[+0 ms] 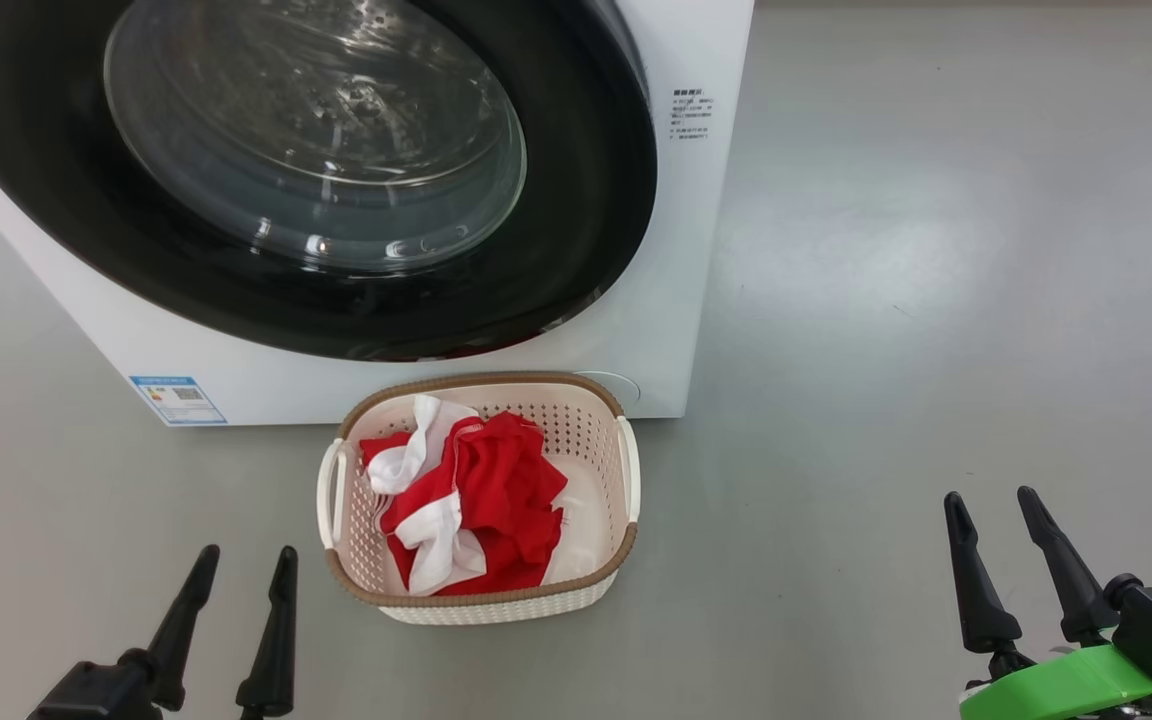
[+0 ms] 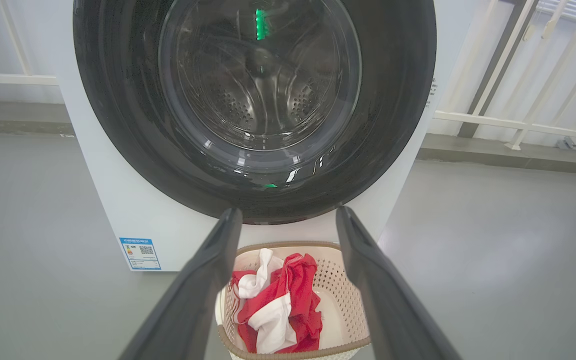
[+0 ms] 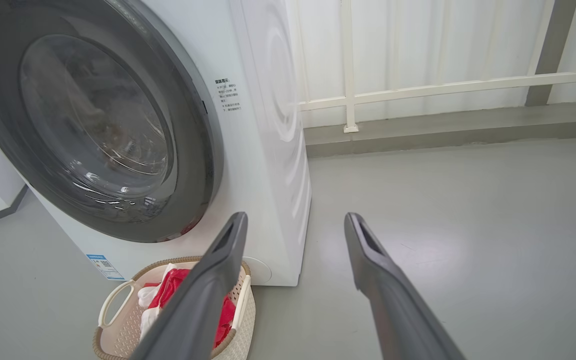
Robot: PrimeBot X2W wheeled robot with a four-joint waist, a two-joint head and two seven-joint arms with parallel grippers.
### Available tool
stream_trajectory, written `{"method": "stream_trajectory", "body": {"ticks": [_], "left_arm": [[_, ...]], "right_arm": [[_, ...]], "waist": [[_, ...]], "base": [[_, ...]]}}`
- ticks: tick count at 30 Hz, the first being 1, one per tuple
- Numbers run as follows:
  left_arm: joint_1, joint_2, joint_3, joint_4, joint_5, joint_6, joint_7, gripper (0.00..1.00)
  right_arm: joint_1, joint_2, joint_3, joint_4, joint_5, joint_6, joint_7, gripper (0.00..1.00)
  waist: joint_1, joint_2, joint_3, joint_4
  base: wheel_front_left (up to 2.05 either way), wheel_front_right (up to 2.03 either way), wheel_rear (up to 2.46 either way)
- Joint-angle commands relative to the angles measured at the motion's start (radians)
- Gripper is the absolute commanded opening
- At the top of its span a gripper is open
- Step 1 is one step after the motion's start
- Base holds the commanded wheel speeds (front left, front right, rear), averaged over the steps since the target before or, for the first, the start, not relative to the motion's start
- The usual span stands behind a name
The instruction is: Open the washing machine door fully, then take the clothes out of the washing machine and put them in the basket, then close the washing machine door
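Both arms are sitting low and drawn back, one to each side of the basket [image 1: 596,430].

Left gripper [image 1: 249,550]: showing at the lower left of the head view. Its two dark fingers are pointing toward the washing machine [image 1: 681,300] and leaning slightly right. The jaws are standing wide apart with nothing between them. In the left wrist view the fingers are framing the basket and aiming at the lower edge of the washing machine door [image 1: 576,250].

Right gripper [image 1: 988,493]: sitting at the lower right, well apart from the basket, with its fingers leaning slightly left. It is likewise spread wide and carrying nothing. A green part [image 1: 1066,685] is showing at its wrist. The right wrist view is looking past the machine's right front corner. One finger there is crossing the basket in the picture, and the other is lying over bare grey floor [image 1: 936,300].

The door is lying flush against the machine's front. The basket is standing on the floor just in front of the machine, below the door. The clothes [image 1: 496,490], red with white panels, are lying heaped inside the basket.
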Motion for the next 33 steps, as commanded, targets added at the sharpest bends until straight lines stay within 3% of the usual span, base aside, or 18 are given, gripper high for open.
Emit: {"method": "stream_trajectory", "body": {"ticks": [1,31,32,33], "left_arm": [[-0.005,0.023,0.038,-0.027,0.009,-0.005,-0.008,1.00],[-0.012,0.014,0.042,-0.039,-0.017,-0.005,-0.008,1.00],[0.000,-0.002,0.005,-0.008,-0.012,0.000,0.000,0.00],[0.001,-0.011,0.001,0.017,-0.013,0.002,0.006,0.00]], "right_arm": [[-0.002,-0.010,0.012,-0.026,-0.002,-0.001,-0.006,1.00],[-0.002,0.004,0.003,-0.029,-0.007,-0.001,-0.006,1.00],[0.014,0.014,-0.020,0.001,0.000,0.000,0.000,0.00],[0.015,0.019,-0.020,0.026,0.002,0.000,0.000,0.00]], "waist": [[0.0000,0.0000,0.000,0.000],[0.0000,0.0000,0.011,0.006],[0.0000,0.0000,0.011,0.006],[0.0000,0.0000,0.011,0.006]], "base": [[0.00,0.00,0.00],[0.00,0.00,0.00],[0.00,0.00,0.00],[0.00,0.00,0.00]]}}
